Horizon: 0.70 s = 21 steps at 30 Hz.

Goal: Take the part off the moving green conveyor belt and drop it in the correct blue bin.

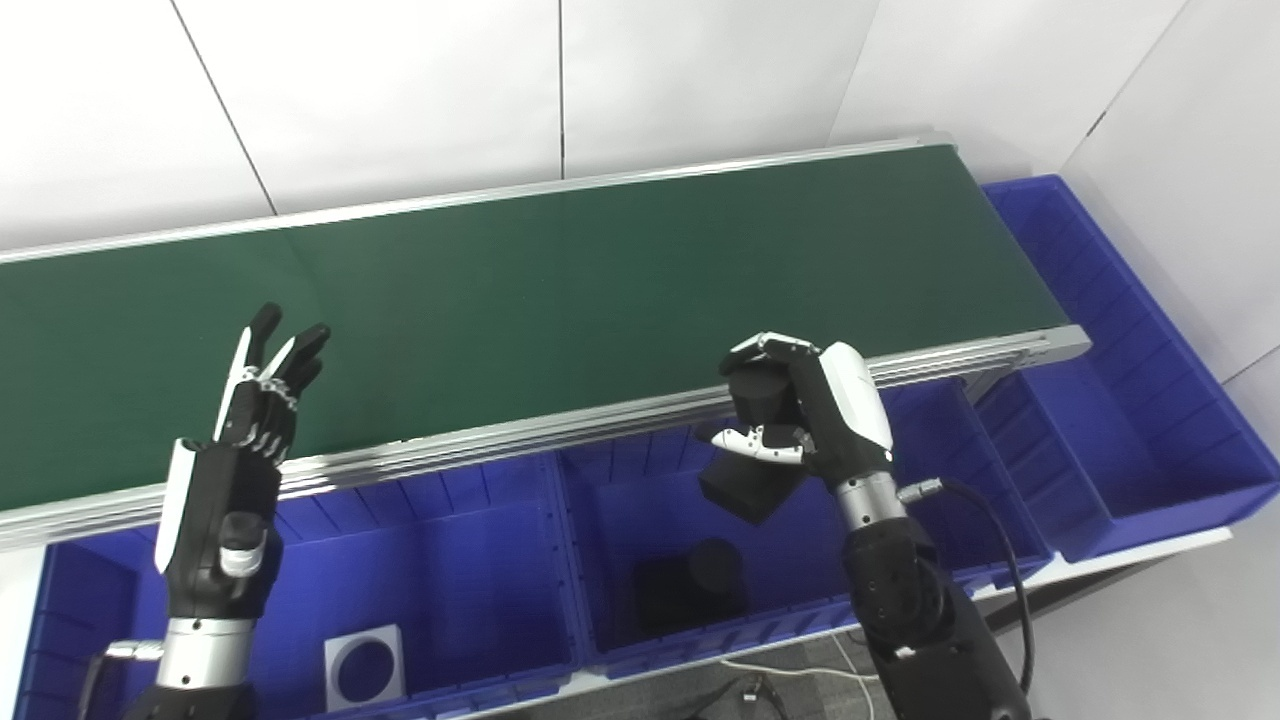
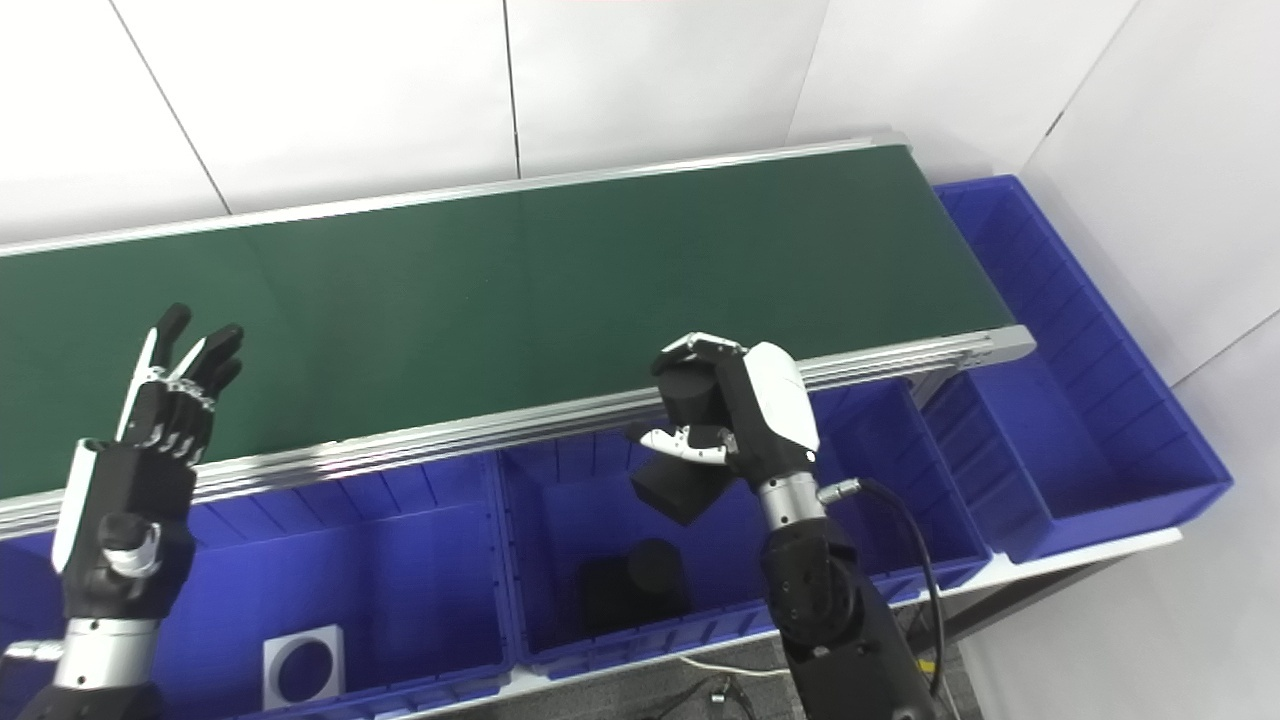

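black part (image 1: 752,440), a dark block with a round boss on top, sits clamped in the right hand (image 1: 812,415), whose fingers curl over the boss while the thumb presses in from the side. it hangs tilted just off the near rail of the green conveyor belt (image 1: 560,290), above the middle blue bin (image 1: 600,560), at about four o'clock in the left eye view. it is clear of the belt and touches nothing but the hand.

inside that middle bin, at about six o'clock, lies another dark part (image 1: 692,588) of what looks like the same shape. the bin at seven o'clock (image 1: 470,590) holds a white square part (image 1: 364,668) with a round hole. this suggests the black one belongs where it already hovers. a longer blue bin (image 1: 1130,400) sits at the belt's end, at about three o'clock.

the left hand (image 1: 232,470) is raised at nine o'clock over the near rail, fingers spread and straight, holding nothing; it appears to be waiting.

the step in hand looks like the drop: the carry seems done and only the release is left. next the fingers and thumb need to part, perhaps after a slight lowering, so the block falls inside the bin walls. being tilted, it may tumble or strike the part lying below.
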Available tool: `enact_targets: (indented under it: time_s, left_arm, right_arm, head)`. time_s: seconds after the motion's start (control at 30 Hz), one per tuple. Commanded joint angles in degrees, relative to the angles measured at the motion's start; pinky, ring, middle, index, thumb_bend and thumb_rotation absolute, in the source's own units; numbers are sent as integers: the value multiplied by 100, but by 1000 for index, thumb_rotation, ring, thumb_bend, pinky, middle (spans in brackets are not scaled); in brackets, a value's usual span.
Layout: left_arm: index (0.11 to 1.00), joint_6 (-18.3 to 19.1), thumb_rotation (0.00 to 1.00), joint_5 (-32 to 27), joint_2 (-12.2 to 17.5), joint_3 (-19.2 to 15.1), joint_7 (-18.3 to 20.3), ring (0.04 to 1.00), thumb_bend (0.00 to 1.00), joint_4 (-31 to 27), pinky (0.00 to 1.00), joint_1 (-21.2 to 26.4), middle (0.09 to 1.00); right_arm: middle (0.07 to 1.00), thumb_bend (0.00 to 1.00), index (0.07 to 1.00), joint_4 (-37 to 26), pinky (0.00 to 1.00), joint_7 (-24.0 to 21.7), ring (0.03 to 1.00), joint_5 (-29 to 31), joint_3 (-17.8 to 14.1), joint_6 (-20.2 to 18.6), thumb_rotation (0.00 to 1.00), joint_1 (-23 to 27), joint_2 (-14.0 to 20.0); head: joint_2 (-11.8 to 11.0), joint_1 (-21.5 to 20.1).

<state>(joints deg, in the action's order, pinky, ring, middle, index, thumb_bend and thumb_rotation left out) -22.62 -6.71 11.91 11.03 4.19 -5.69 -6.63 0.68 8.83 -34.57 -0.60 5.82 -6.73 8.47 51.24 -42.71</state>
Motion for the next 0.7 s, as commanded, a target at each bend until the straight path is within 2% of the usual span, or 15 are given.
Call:
enact_targets:
  time_s: [0.0, 0.17, 0.5, 0.67]
  left_arm:
    - [995, -92, 990, 74, -34, -41, 151, 919, 946, -202, 917, 51, 893]
    - [988, -106, 988, 81, -92, -123, 273, 905, 926, -206, 913, 24, 886]
    - [981, -118, 986, 130, -195, -229, 418, 901, 891, -190, 886, 34, 876]
    - [974, -95, 991, 181, -265, -299, 444, 897, 893, -199, 878, 15, 874]
  right_arm:
    - [466, 515, 526, -45, 290, 253, 380, -141, -25, -52, 0, 138, 85]
    - [456, 513, 534, 30, 281, 494, 370, -614, -65, -652, 0, 193, 55]
    - [462, 513, 537, 178, 285, 628, 369, -778, 30, -1004, 0, 226, 85]
    - [469, 513, 538, 141, 306, 516, 379, -767, 95, -1165, 0, 205, 118]
  head:
    - [3, 42]
    - [21, 123]
    - [22, 171]
    - [14, 211]
